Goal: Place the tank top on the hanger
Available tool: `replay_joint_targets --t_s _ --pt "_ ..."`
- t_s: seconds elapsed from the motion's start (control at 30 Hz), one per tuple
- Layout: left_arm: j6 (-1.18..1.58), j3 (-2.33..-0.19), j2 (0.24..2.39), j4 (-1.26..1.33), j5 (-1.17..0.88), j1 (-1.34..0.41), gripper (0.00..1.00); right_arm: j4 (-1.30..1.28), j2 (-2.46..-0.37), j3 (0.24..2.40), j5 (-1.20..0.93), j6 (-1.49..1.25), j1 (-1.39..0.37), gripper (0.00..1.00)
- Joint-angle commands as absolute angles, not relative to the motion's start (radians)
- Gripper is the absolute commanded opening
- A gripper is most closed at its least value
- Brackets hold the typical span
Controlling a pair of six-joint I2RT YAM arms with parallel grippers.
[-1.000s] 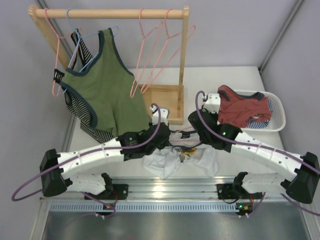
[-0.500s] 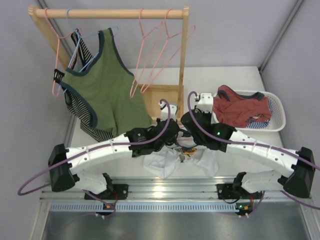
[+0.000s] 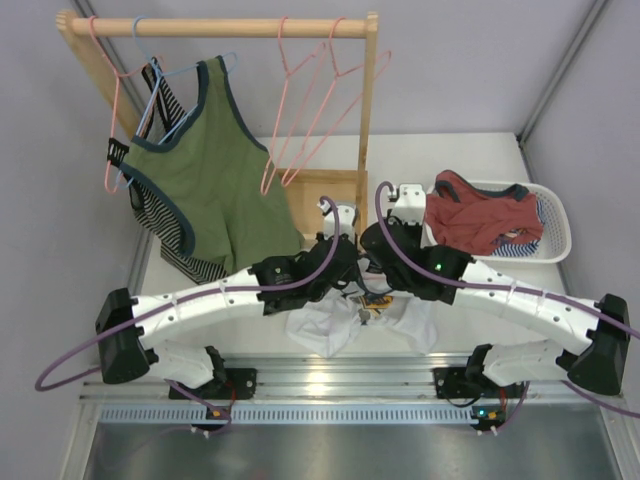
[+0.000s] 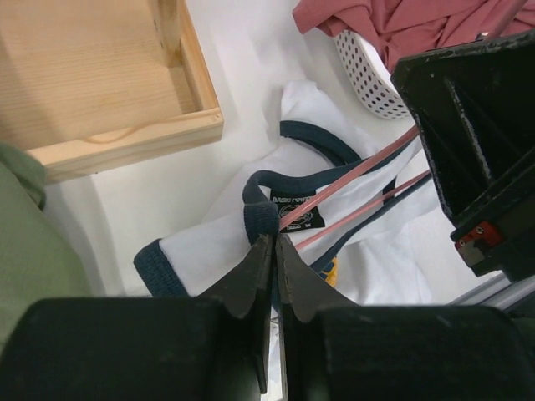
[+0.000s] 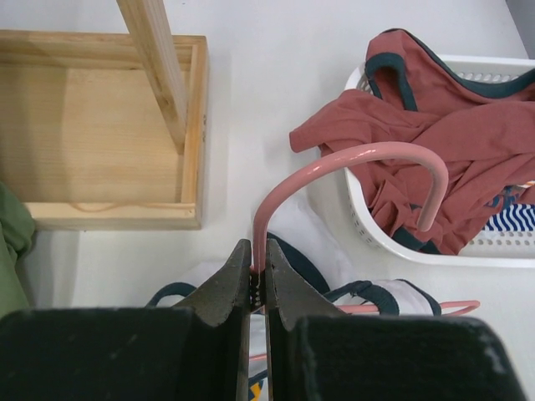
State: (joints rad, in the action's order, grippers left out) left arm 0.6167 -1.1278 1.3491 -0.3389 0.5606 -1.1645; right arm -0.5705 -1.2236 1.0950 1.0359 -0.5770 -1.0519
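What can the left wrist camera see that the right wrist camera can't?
Only left wrist: the left end effector pinching the tank top at its navy trim, and the neck label. Only right wrist: the right end effector clamped on the hanger below its hook, and the rack's upright post. Both: wooden base, basket, red garment, hanger, tank top.

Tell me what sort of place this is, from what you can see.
Probably a robot test bench staged as a laundry corner: a white table boxed in by plain grey panels, a small wooden clothes rack with wire hangers, and a white laundry basket holding a red garment.
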Motion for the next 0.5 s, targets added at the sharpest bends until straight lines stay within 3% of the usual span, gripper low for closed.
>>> replay_joint_targets --t_s 0.0,0.03,0.17,0.27,0.47 --pt "0.568 -1.115 1.302 -0.245 0.542 -1.167 0.1 -0.58 -1.212 1.154 1.068 -0.58 -1.075 0.0" --pt "0.56 -1.112 1.296 -0.244 0.535 -1.167 0.2 -0.58 -1.209 1.154 1.068 -0.578 -1.077 0.0" --pt "0.511 -1.074 1.244 -0.212 0.514 -1.167 0.39 -0.58 -1.198 1.154 1.063 -0.568 -1.077 0.0" --pt "0.485 -1.062 1.201 -0.201 0.491 -1.167 0.44 -0.58 -1.192 1.149 1.062 -0.563 -1.077 0.0" --pt "0.362 -1.037 1.111 -0.271 0.46 -1.167 0.44 -0.56 -1.17 1.134 1.035 -0.542 -1.078 0.0"
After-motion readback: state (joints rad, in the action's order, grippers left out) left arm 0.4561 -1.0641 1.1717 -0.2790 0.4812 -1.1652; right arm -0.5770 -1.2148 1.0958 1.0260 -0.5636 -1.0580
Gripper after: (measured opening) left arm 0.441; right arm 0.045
